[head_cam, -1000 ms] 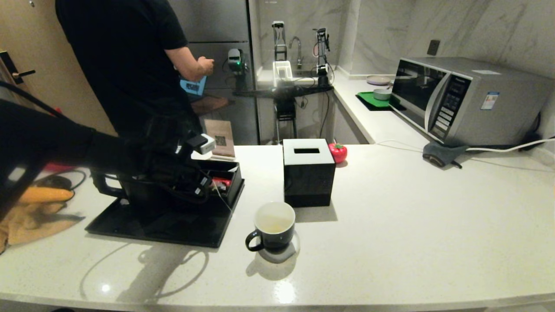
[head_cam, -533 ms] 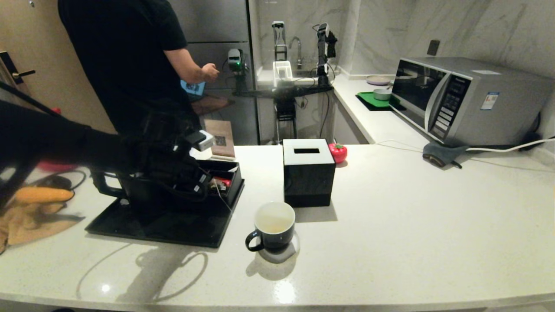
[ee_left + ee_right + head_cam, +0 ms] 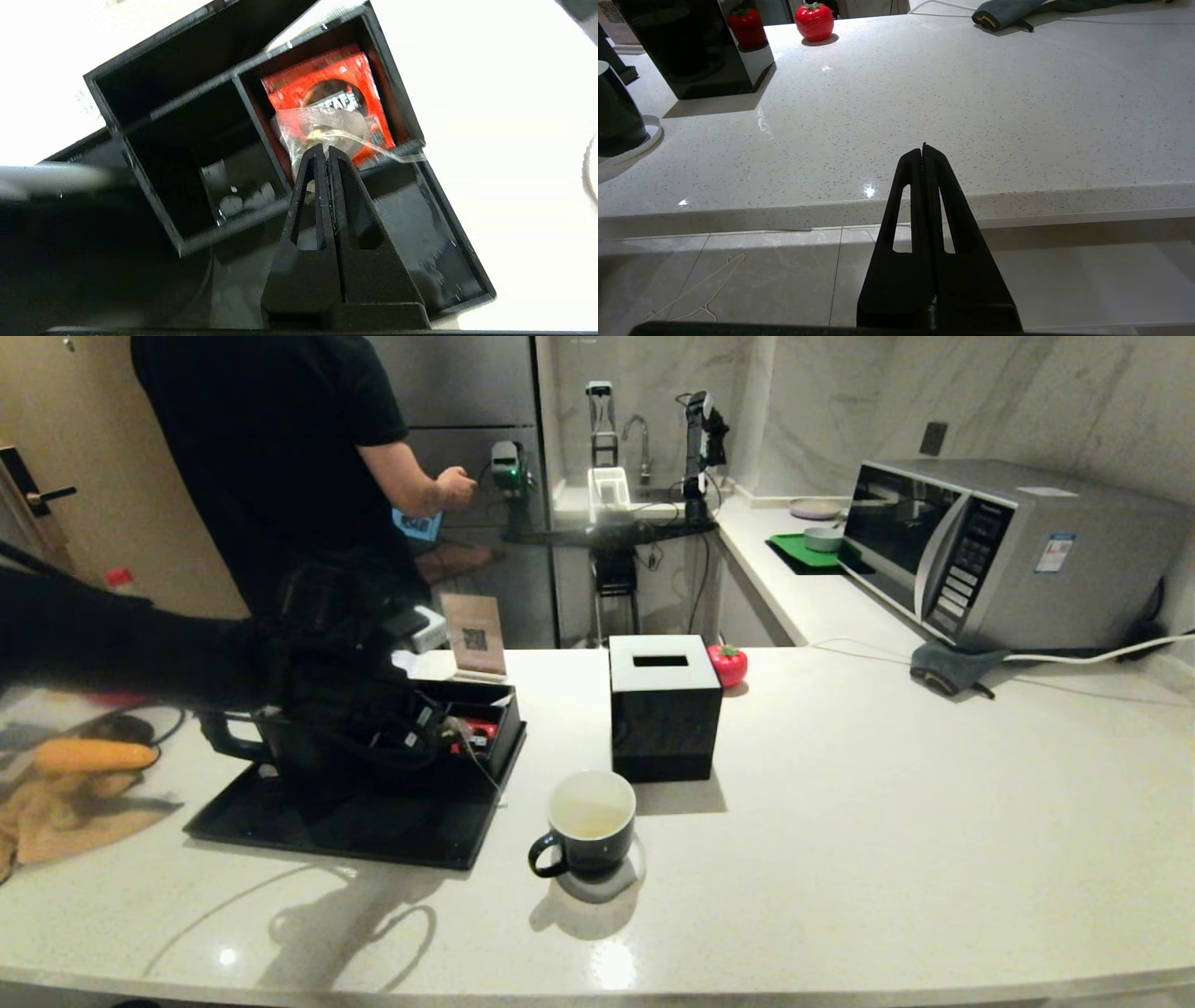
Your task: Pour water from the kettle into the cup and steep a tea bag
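White-lined and dark outside, the cup (image 3: 590, 823) sits low in the centre of my head view on the pale desk (image 3: 887, 821), with my right tool (image 3: 924, 148) pinched shut, holding nothing, off the desk's near edge. Further back at centre-left, my left tool (image 3: 325, 150) is clamped on the tea bag (image 3: 322, 133) over the red packet (image 3: 327, 95) in the black box (image 3: 485, 723), the kettle (image 3: 280, 747) just to the left.

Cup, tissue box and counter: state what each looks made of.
Cup: probably glazed ceramic, dark outside with a smooth white inside.
Tissue box: glossy black acrylic or lacquer, hard to say which; the right wrist view shows it mirroring the red ornament.
Counter: polished speckled stone or quartz, with sharp light glints.
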